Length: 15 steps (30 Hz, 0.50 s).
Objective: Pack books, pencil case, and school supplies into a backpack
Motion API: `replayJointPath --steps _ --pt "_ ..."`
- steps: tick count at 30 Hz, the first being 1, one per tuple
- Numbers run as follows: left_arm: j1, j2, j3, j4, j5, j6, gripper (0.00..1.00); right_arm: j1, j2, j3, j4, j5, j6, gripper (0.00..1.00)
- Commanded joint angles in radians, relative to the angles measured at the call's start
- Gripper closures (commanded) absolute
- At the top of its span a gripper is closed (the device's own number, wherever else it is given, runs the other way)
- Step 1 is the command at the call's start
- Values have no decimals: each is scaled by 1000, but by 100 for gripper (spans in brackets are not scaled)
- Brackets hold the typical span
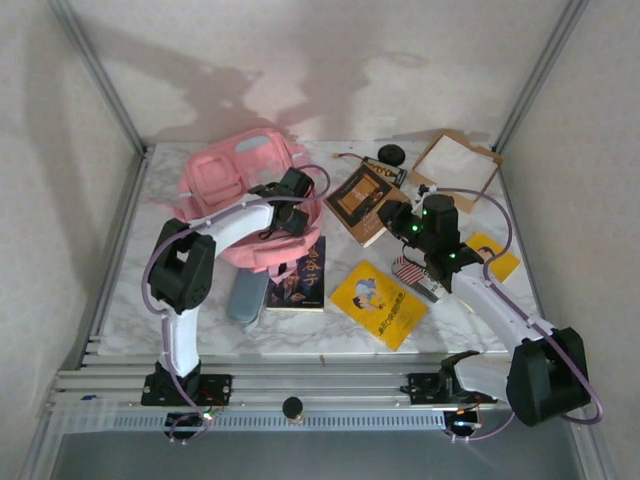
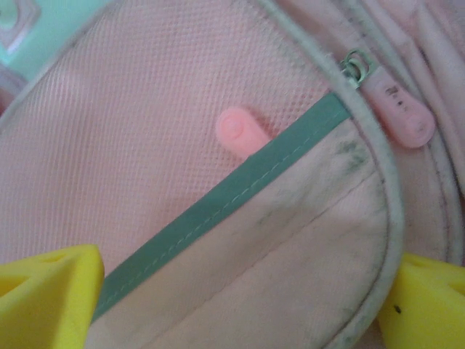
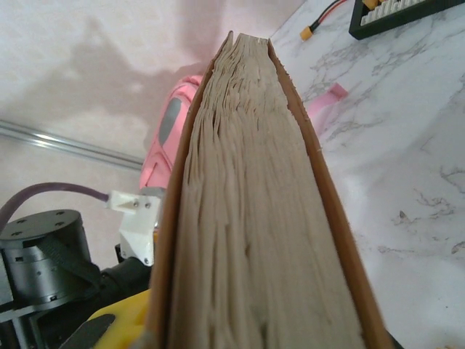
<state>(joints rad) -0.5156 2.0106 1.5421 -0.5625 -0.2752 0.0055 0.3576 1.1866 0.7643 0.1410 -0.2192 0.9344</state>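
The pink backpack (image 1: 225,180) lies at the back left. My left gripper (image 1: 287,205) hovers over its right side, its yellow fingers (image 2: 47,298) spread wide and open above a front pocket (image 2: 276,240) with a green band and a pink zipper pull (image 2: 398,105). My right gripper (image 1: 398,215) is shut on the brown book (image 1: 360,200), whose page edge (image 3: 247,218) stands upright between the jaws. A dark blue book (image 1: 300,275), a yellow book (image 1: 380,303), a second yellow book (image 1: 492,255), the grey-blue pencil case (image 1: 245,295) and the flag-striped pack (image 1: 408,270) lie on the table.
A cardboard tray (image 1: 455,165) with a white inside sits at the back right. Beside it are a black round object (image 1: 390,154) and a black item with orange marks (image 3: 403,14). Metal frame posts and white walls close in the marble table (image 1: 150,300).
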Motion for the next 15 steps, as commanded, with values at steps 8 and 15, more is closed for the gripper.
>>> replayJointPath --steps 8,15 --pt "38 55 151 -33 -99 80 50 -6 -46 0 74 13 -6 100" --pt "70 79 212 -42 -68 109 76 -6 -38 7 68 4 -12 100"
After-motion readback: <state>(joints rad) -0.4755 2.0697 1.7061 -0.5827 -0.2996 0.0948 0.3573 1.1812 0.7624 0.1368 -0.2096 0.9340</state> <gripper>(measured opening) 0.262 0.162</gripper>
